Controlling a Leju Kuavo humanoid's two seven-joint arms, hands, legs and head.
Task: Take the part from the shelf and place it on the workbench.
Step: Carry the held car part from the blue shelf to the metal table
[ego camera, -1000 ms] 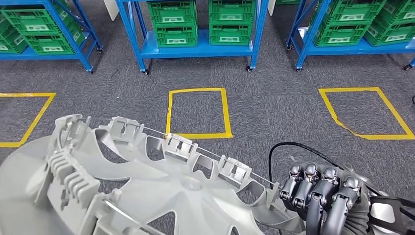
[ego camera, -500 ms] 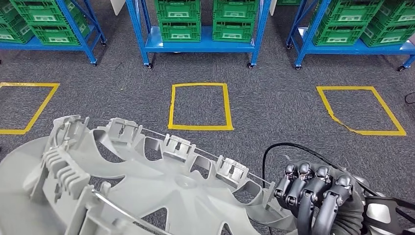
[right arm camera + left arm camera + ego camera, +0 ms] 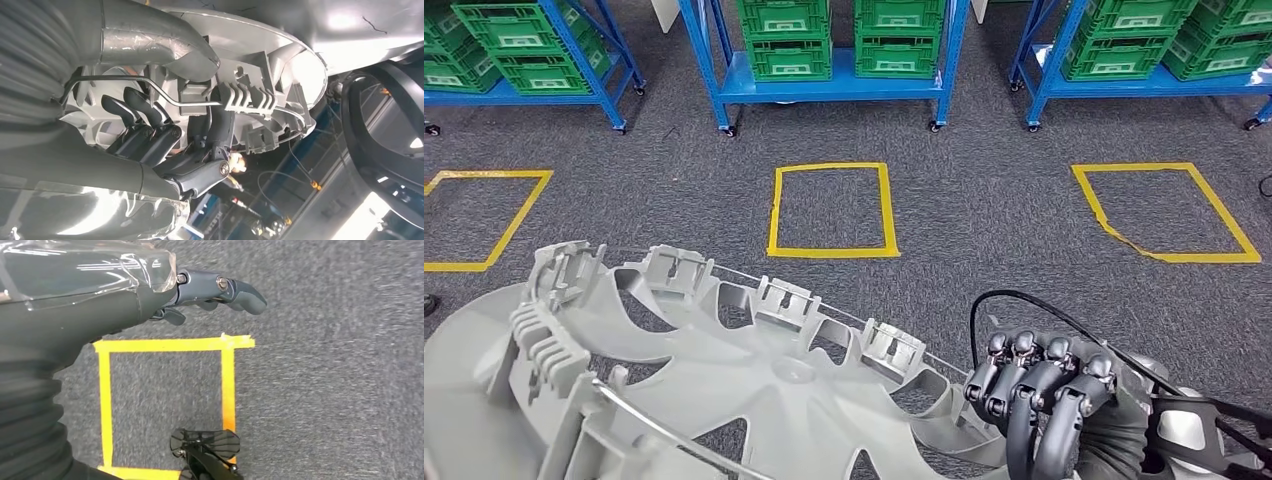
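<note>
Head view: gripping big grey part at its right edge with right hand, fingers curling over rim; part held high over carpet, well short of yellow tape squares and blue shelves stacked with green crates.

Left wrist: left hand holding nothing, fingers sticking out straight above tape square.

Right wrist: fingers hooking through part's ribs, thumb pressing on top.
</note>
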